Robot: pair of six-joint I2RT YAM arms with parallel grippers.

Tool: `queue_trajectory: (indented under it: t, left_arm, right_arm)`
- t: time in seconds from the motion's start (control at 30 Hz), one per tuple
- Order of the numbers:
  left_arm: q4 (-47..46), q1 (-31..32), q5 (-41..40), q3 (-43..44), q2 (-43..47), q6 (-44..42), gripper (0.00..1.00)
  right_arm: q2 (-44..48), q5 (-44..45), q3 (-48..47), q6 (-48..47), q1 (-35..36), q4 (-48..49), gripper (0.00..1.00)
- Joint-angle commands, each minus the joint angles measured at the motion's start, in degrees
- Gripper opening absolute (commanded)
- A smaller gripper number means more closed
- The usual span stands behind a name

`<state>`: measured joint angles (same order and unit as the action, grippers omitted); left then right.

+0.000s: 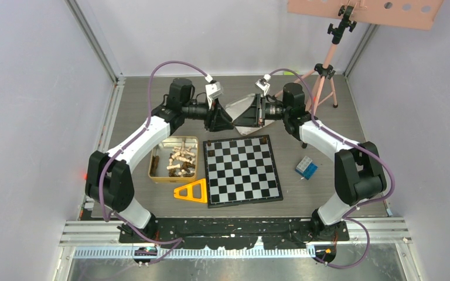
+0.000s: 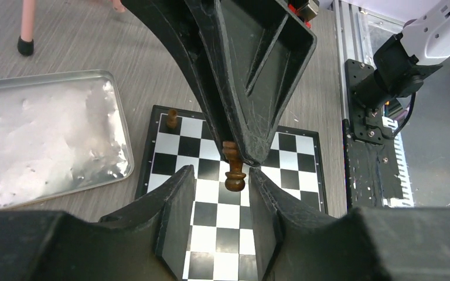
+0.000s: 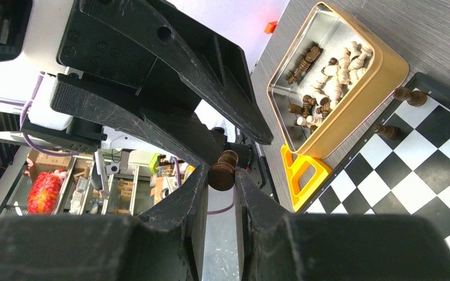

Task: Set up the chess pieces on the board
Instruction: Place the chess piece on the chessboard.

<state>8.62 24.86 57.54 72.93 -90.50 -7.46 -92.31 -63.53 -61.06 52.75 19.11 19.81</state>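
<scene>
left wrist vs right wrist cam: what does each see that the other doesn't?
Left wrist only: the silver tin lid beside the board, and a pink tripod leg. Right wrist only: the gold tin holding loose chess pieces, and the yellow triangle block beside it. Both: the board, and a dark chess piece pinched in the right gripper jaws, with the left gripper jaws open either side of it.

1. Glossy, varnished wood: dark chess piece (image 2: 234,171).
2. Smooth, faintly glossy checks: board (image 1: 243,170).
3. Shiny gold metal, silvery inside: tin (image 3: 357,102).
4. Dull, dimpled silver metal: lid (image 2: 47,140).
5. Matt black plastic: fingers (image 3: 181,205) of the right gripper (image 3: 221,175).
6. Matt grey wood-grain: table (image 1: 322,193).
</scene>
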Motion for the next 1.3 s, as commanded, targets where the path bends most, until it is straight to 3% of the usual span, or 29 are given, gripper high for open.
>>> queue_trajectory:
  t: [0.0, 0.2, 0.33, 0.43, 0.5, 0.57, 0.7, 0.8, 0.97, 1.27]
  left_arm:
    - [-4.2, 0.3, -0.1, 0.5, 1.8, 1.2, 0.4]
    - [-4.2, 0.6, 0.2, 0.4, 1.6, 1.4, 0.29]
    - [-3.7, 0.8, 0.9, 0.5, 1.5, 1.5, 0.14]
    - [0.7, 0.8, 0.9, 1.4, 1.8, -1.0, 0.0]
    - [7.8, 0.8, -0.3, 2.8, 2.3, -5.7, 0.0]
    - [16.0, 0.8, -2.4, 3.8, 2.9, -12.2, 0.0]
    - [32.3, 1.0, -10.9, 5.7, 3.0, -23.7, 0.0]
    - [39.8, 2.5, -22.0, 7.7, 1.0, -28.9, 0.0]
    - [50.5, 8.9, -41.1, 15.6, -7.6, -30.1, 0.01]
    - [63.9, 18.2, -57.0, 32.9, -24.1, -29.3, 0.08]
  right_arm:
    - [-0.1, -0.9, -0.1, 0.4, 0.0, 3.1, 0.01]
    - [-0.4, -0.9, -0.1, 0.1, 0.0, 2.8, 0.01]
    - [-0.2, -0.7, -0.1, -0.7, -0.1, 1.8, 0.01]
    - [0.3, -0.1, -0.5, -3.3, -0.9, -0.8, 0.14]
    - [0.8, 0.6, -1.2, -6.3, -2.5, -4.8, 0.24]
    - [1.7, 1.7, -1.9, -10.2, -4.8, -9.2, 0.44]
    - [4.1, 3.1, -3.0, -18.6, -9.9, -18.2, 0.59]
    - [5.8, 3.7, -2.7, -24.1, -13.7, -25.1, 0.62]
    - [9.3, 5.4, -1.0, -32.3, -17.9, -30.8, 0.63]
    - [13.8, 7.0, 3.3, -40.5, -21.3, -36.5, 0.62]
